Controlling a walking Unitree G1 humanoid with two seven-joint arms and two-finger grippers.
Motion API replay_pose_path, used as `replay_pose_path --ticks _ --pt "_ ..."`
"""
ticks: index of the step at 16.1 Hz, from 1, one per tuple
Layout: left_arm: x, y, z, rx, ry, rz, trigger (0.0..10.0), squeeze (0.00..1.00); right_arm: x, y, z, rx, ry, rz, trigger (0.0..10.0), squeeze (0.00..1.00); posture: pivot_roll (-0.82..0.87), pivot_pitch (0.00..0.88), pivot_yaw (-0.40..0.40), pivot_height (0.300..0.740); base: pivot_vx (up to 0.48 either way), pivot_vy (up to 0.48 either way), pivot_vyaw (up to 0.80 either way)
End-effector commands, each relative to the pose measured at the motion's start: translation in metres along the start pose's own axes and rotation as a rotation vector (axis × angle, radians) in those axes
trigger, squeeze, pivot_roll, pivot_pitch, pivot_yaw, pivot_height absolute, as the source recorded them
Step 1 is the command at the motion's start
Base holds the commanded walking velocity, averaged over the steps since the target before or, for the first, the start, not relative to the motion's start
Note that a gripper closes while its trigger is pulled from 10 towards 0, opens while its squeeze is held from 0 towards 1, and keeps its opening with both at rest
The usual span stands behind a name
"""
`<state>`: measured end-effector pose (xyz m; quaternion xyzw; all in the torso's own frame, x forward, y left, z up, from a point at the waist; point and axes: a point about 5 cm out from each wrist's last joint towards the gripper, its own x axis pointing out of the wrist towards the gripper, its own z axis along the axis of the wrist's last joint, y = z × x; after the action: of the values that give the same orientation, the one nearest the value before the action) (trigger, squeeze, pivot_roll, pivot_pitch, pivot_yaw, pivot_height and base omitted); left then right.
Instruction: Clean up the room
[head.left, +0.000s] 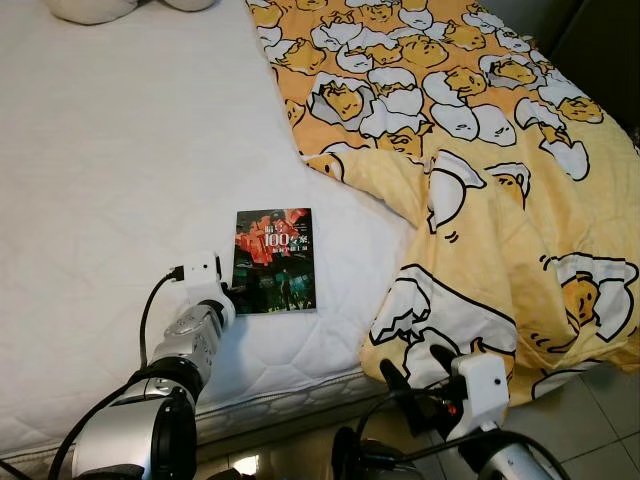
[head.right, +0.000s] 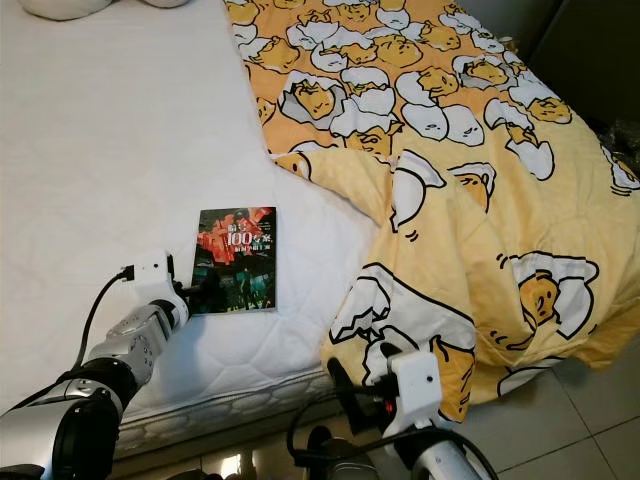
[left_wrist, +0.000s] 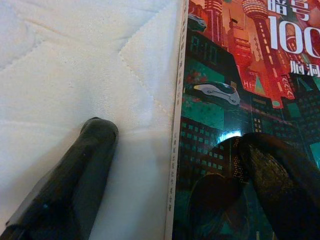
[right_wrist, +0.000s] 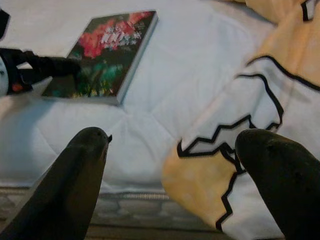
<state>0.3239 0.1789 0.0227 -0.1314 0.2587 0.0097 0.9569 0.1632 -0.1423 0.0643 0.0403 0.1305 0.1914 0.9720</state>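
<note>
A paperback book (head.left: 273, 260) with a dark red and teal city cover lies flat on the white mattress (head.left: 120, 150), close to the bed's near edge. My left gripper (head.left: 240, 296) is open at the book's near left corner. In the left wrist view one finger (left_wrist: 280, 185) rests over the cover and the other finger (left_wrist: 75, 185) lies on the sheet beside the spine. My right gripper (head.left: 415, 368) is open with nothing in it, raised higher than the mattress top, by the hanging corner of the duvet (head.left: 480, 150).
The yellow duvet with its egg-character print covers the right half of the bed and drapes over the near edge (right_wrist: 240, 165). A pale pillow (head.left: 90, 8) lies at the far left. Tiled floor (head.left: 600, 400) shows at the lower right, dark furniture (head.left: 600, 40) beyond.
</note>
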Motion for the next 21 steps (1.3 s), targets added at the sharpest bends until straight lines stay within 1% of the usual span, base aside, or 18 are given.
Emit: replay_pose_path --ticks 1,2,3,4,5,6,7,8,9,10,12,13,15,16,18,21 --pt "-0.007 -0.001 -0.045 -0.020 0.180 0.001 10.0 0.00 -0.003 0.004 0.006 -0.004 0.005 0.003 10.0 0.00 -0.25 0.197 -0.059 0.740 0.000 0.000 0.00" --pt "-0.007 -0.009 -0.050 0.038 0.197 -0.003 10.0 0.00 -0.006 0.007 0.009 -0.005 0.010 0.005 10.0 0.00 -0.25 0.206 -0.064 0.740 0.000 0.000 0.00" --pt "-0.007 -0.010 -0.051 0.040 0.199 -0.004 8.0 0.00 -0.006 0.009 0.010 -0.005 0.011 0.007 10.0 0.00 -0.25 0.206 -0.066 0.740 0.000 0.000 0.00" --pt "-0.007 -0.013 -0.053 0.040 0.207 -0.011 0.0 0.00 -0.007 0.011 0.012 -0.005 0.012 0.010 10.0 0.00 -0.26 0.213 -0.065 0.740 0.000 0.000 0.00" --pt "-0.008 -0.017 -0.056 -0.009 0.219 -0.029 0.0 0.00 -0.007 0.012 0.013 -0.003 0.012 0.009 10.0 0.00 -0.25 0.213 -0.063 0.740 0.000 0.000 0.00" --pt "-0.006 -0.022 -0.052 -0.115 0.196 -0.052 0.0 0.00 -0.007 0.013 0.014 0.000 0.016 0.007 10.0 0.00 -0.26 0.219 -0.060 0.740 0.000 0.000 0.00" --pt "-0.005 -0.024 -0.048 -0.155 0.168 -0.068 0.0 0.00 -0.006 0.016 0.016 0.003 0.018 0.002 10.0 0.00 -0.26 0.221 -0.057 0.740 0.000 0.000 0.00" --pt "-0.005 -0.024 -0.046 -0.153 0.162 -0.073 0.0 0.00 -0.006 0.017 0.016 0.005 0.020 0.000 10.0 0.00 -0.26 0.221 -0.057 0.740 0.000 0.000 0.00" --pt "-0.005 -0.024 -0.046 -0.112 0.158 -0.078 0.0 0.00 -0.006 0.017 0.015 0.007 0.025 -0.002 10.0 0.00 -0.25 0.226 -0.053 0.740 0.000 0.000 0.00" --pt "-0.005 -0.026 -0.045 -0.092 0.149 -0.107 0.0 0.00 -0.006 0.013 0.013 0.012 0.034 -0.008 10.0 0.00 -0.25 0.226 -0.053 0.740 0.000 0.000 0.00" --pt "-0.005 -0.030 -0.048 -0.095 0.158 -0.144 0.0 0.00 -0.006 0.012 0.013 0.019 0.036 -0.013 10.0 0.00 -0.24 0.232 -0.044 0.740 0.000 0.000 0.00" --pt "-0.008 -0.033 -0.057 -0.116 0.193 -0.166 0.0 0.00 -0.006 0.012 0.014 0.021 0.039 -0.014 10.0 0.00 -0.25 0.234 -0.042 0.740 0.000 0.000 0.00" --pt "-0.008 -0.040 -0.061 -0.184 0.211 -0.203 0.0 0.00 -0.006 0.011 0.015 0.020 0.041 -0.017 10.0 0.00 -0.25 0.236 -0.043 0.740 0.000 0.000 0.00" --pt "-0.009 -0.051 -0.063 -0.260 0.227 -0.271 0.0 0.00 -0.007 0.010 0.016 0.019 0.043 -0.022 10.0 0.00 -0.26 0.236 -0.043 0.740 0.000 0.000 0.00" --pt "-0.010 -0.059 -0.066 -0.281 0.239 -0.320 0.0 0.00 -0.008 0.010 0.015 0.021 0.045 -0.026 10.0 0.00 -0.26 0.238 -0.042 0.740 0.000 0.000 0.00" --pt "-0.014 -0.072 -0.076 -0.282 0.282 -0.394 0.0 0.00 -0.008 0.016 0.010 0.032 0.053 -0.024 10.0 0.00 -0.26 0.241 -0.040 0.740 0.000 0.000 0.00"
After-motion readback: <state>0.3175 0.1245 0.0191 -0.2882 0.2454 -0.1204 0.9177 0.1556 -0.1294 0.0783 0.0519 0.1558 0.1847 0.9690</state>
